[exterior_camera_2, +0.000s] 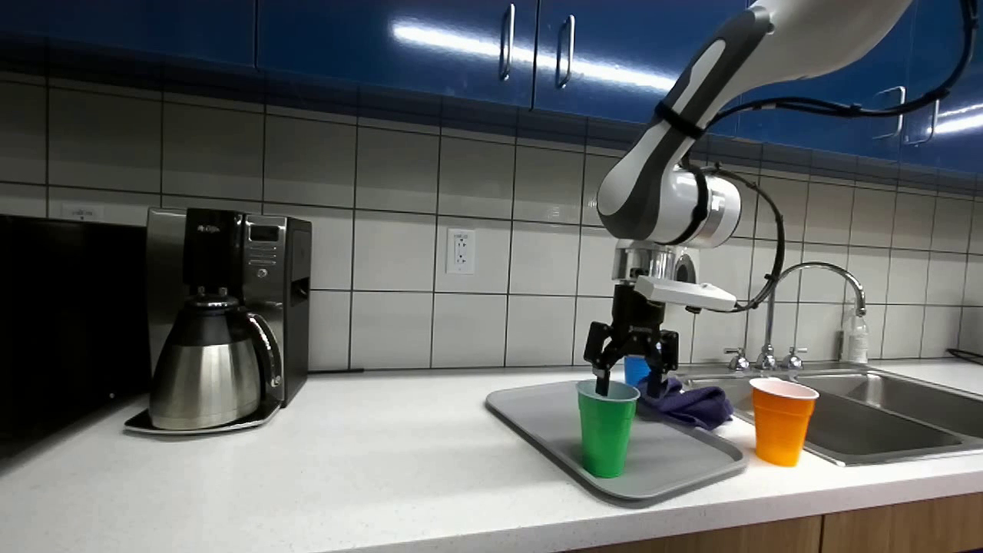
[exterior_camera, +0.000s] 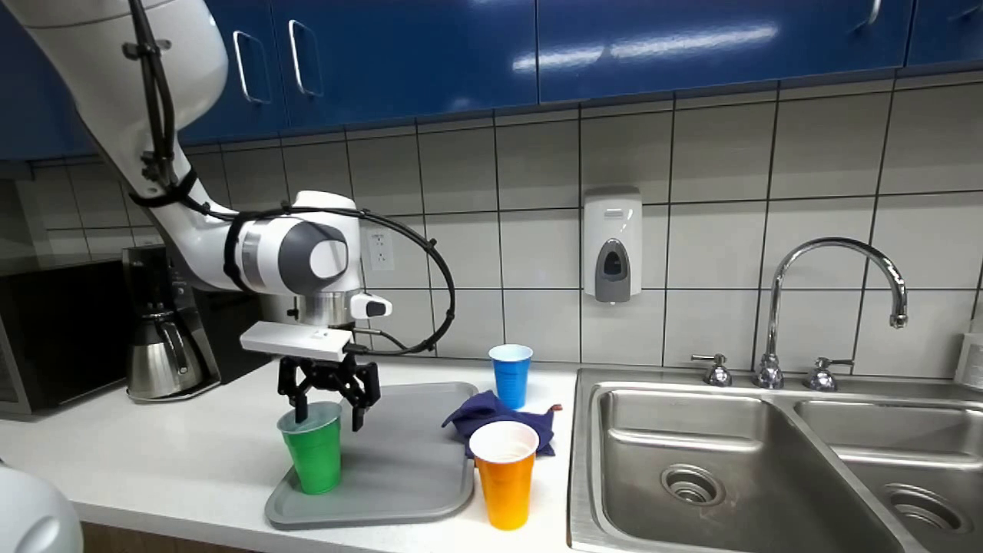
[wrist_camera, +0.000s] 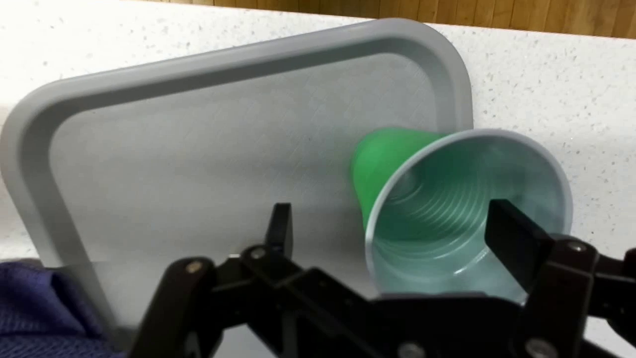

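Plainly green outside, the cup (exterior_camera: 316, 459) stands upright, tapering from a broad rim to a narrower base. Its rim and inside are much paler, a greyish green, and in the wrist view fine rings run around the inner wall. It is on the grey tray (exterior_camera: 407, 465), near one corner, low and left of centre in the frame of an exterior view; in the wrist view its mouth fills the area right of centre.

The arm (exterior_camera: 201, 257) enters from the upper left of an exterior view, slopes down to the right, then bends at the wrist so that the end effector (exterior_camera: 330, 416) points straight down.

The fingers (exterior_camera_2: 603, 379) are spread wide. One is at the cup's mouth, within the circle of the rim as the wrist view shows it; how far its tip dips inside is hard to tell. The other hangs outside the cup, over the tray and apart from the green wall, so that near side of the rim lies between the two.

On the white surface (exterior_camera: 177, 438), just beside the tray, stands an orange cup (exterior_camera: 505, 485); near it a dark purple cloth (exterior_camera: 495, 411) overlaps the tray's edge, with a blue cup (exterior_camera: 511, 384) behind.
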Controlling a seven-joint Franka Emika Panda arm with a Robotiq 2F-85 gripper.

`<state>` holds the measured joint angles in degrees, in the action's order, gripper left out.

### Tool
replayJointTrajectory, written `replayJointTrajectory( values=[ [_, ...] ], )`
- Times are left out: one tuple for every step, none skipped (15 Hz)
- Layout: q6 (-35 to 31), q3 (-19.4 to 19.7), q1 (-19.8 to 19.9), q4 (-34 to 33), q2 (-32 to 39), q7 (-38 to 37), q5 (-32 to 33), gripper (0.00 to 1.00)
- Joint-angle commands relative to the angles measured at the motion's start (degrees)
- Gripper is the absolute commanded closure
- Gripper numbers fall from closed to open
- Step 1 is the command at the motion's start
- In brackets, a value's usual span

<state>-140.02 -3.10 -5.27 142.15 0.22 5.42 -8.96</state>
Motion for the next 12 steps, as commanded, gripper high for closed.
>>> replayJointTrajectory(
  values=[
    [3.38,-0.31,0.41,1.93,-6.27,1.78,0.78,0.0],
    [3.87,-0.27,0.35,1.95,-7.19,1.74,1.03,0.0],
    [4.36,-0.21,0.29,1.9,-8.03,1.8,1.02,0.0],
    [4.76,-0.17,0.28,1.83,-8.81,1.56,1.38,0.0],
    [5.33,-0.15,0.31,1.61,-9.5,1.14,1.94,0.0],
    [5.89,-0.13,0.41,1.29,-10.17,0.73,2.78,0.0],
    [6.39,-0.08,0.49,1.05,-10.76,0.57,3.43,0.0],
    [6.81,0.0,0.69,0.83,-11.35,0.28,4.59,0.0],
    [7.37,0.19,0.94,0.67,-11.85,0.24,5.65,0.0],
    [7.75,0.39,1.15,0.62,-12.39,0.21,6.65,0.0],
    [8.41,0.7,1.35,0.43,-12.86,0.42,7.6,0.0],
    [9.07,1.11,1.74,0.23,-13.39,0.54,8.81,0.0]
  ],
)
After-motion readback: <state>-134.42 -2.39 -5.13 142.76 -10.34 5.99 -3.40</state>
